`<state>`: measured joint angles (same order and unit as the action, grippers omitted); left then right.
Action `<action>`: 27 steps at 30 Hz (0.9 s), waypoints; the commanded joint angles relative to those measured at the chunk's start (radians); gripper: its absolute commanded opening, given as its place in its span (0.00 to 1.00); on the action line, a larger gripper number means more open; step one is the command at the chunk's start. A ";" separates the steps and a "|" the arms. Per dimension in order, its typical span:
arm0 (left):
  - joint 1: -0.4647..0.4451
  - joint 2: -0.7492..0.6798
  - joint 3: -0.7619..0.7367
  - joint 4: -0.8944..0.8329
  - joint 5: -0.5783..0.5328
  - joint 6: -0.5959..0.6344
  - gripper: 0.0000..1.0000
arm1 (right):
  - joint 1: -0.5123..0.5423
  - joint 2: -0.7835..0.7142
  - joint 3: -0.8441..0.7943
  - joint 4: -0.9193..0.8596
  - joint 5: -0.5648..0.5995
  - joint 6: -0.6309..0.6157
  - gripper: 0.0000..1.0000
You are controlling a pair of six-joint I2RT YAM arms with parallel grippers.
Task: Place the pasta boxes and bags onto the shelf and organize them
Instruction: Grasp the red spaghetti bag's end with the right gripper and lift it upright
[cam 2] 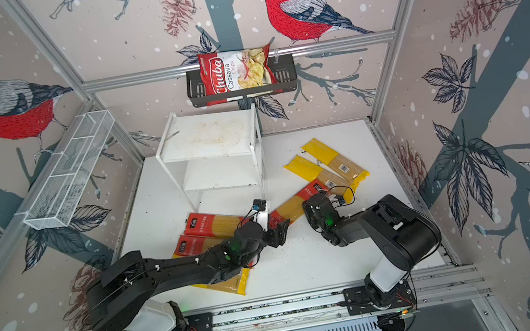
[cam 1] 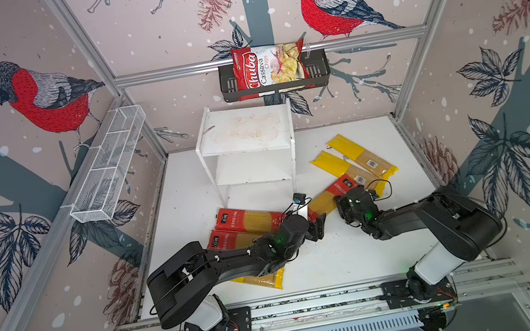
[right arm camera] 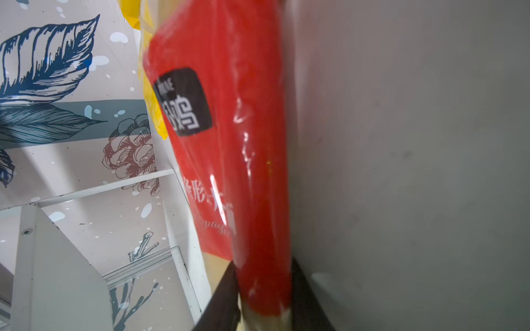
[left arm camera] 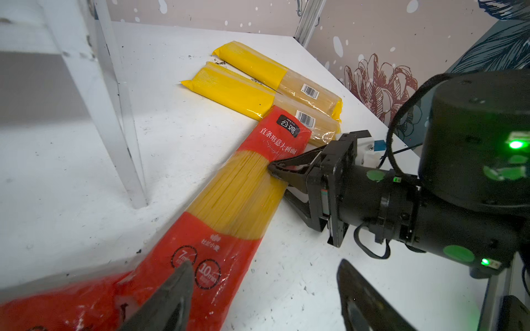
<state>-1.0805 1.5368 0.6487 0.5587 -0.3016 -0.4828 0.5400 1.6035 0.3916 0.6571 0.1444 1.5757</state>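
Scuffed white tabletop (left arm camera: 186,137), long glossy spaghetti packet (left arm camera: 238,186)

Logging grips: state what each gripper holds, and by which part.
Right gripper pinches the red packet by its side edge, where the clear middle meets the logo end. Left gripper is open, holding nothing.

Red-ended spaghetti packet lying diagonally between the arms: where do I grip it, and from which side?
Pinch the long edge facing the right arm, at the clear middle of the red-ended packet, coming in low from that side. It lies flat, its far end lying over a yellow packet, so that edge is likely reachable; the right gripper grips there.
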 commanded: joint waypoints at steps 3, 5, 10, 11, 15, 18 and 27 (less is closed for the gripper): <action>0.017 -0.035 -0.007 0.009 -0.018 -0.013 0.78 | -0.003 -0.018 0.031 -0.135 0.050 -0.155 0.13; 0.033 -0.058 -0.013 -0.008 -0.015 -0.027 0.78 | -0.002 -0.055 0.051 -0.161 0.064 -0.222 0.09; 0.063 -0.108 -0.006 -0.064 0.053 -0.014 0.78 | -0.003 -0.156 0.102 -0.234 0.086 -0.387 0.04; 0.065 -0.121 -0.004 -0.075 0.063 -0.007 0.78 | -0.003 -0.176 0.113 -0.250 0.082 -0.426 0.03; 0.072 -0.185 -0.002 -0.117 0.073 0.007 0.78 | -0.005 -0.256 0.165 -0.313 0.053 -0.594 0.00; 0.077 -0.235 -0.012 -0.129 0.078 -0.001 0.77 | -0.004 -0.325 0.194 -0.355 0.021 -0.706 0.00; 0.147 -0.371 -0.042 -0.149 0.252 0.027 0.77 | 0.002 -0.542 0.229 -0.366 -0.120 -0.988 0.00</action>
<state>-0.9474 1.1885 0.6098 0.4149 -0.1349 -0.4919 0.5373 1.1034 0.6037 0.1963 0.1024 0.7269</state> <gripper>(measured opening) 0.767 0.115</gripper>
